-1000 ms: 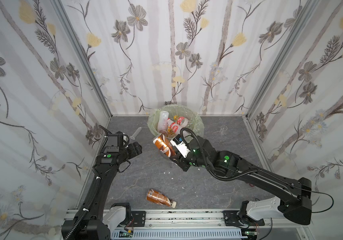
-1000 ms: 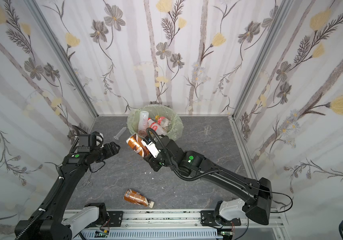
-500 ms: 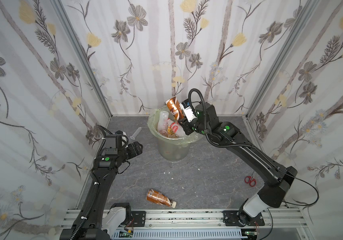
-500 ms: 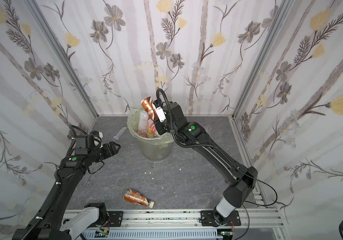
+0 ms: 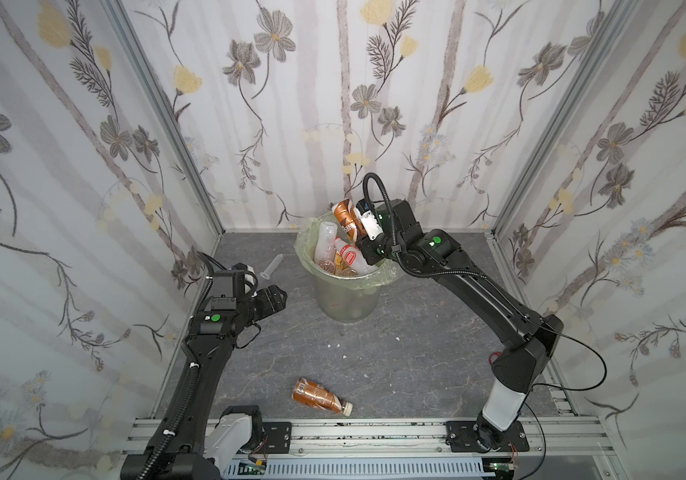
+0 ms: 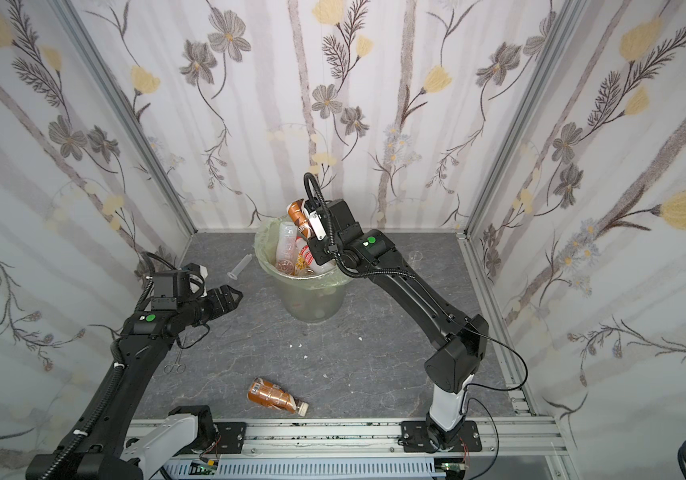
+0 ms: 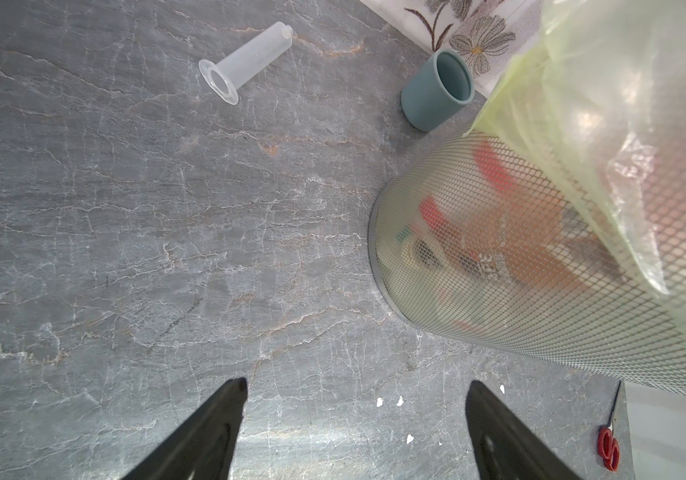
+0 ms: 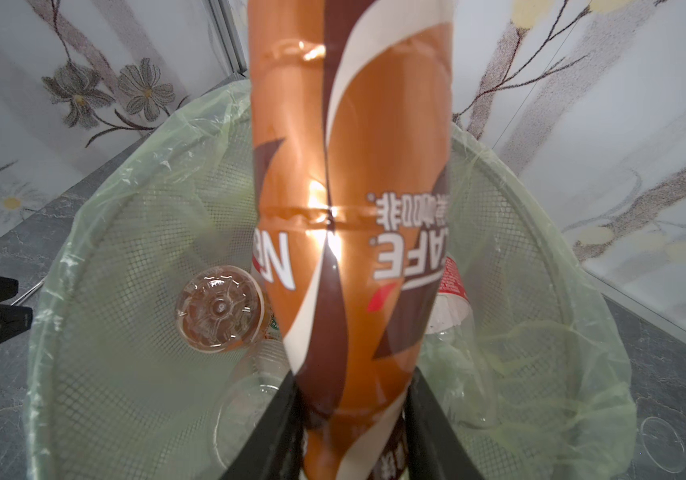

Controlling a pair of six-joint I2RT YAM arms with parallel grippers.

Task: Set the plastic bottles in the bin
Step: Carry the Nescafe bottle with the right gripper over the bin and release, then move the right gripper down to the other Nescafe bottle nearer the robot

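The bin (image 5: 347, 297) (image 6: 312, 301), a mesh bucket lined with a pale green bag, stands at the back middle of the floor. Several plastic bottles (image 5: 333, 253) (image 6: 291, 253) lie in it, below the rim. My right gripper (image 5: 353, 226) (image 8: 349, 376) hangs over the bin's far rim, shut on a copper-brown coffee bottle (image 5: 343, 216) (image 6: 297, 216) (image 8: 353, 208). Another copper bottle (image 5: 318, 401) (image 6: 274, 395) lies on its side near the front rail. My left gripper (image 5: 276, 297) (image 6: 235, 297) (image 7: 355, 386) hovers open and empty left of the bin (image 7: 499, 291).
A clear syringe (image 5: 272, 266) (image 7: 245, 60) lies left of the bin. A teal cup (image 7: 436, 91) stands behind the bin by the wall. Red-handled scissors (image 7: 608, 449) lie at the right; metal scissors (image 6: 175, 365) lie under my left arm. A clear lid (image 6: 415, 255) is at back right.
My right arm has lifted the copper bottle from in front of the bin up over its far rim. The left arm has barely moved.
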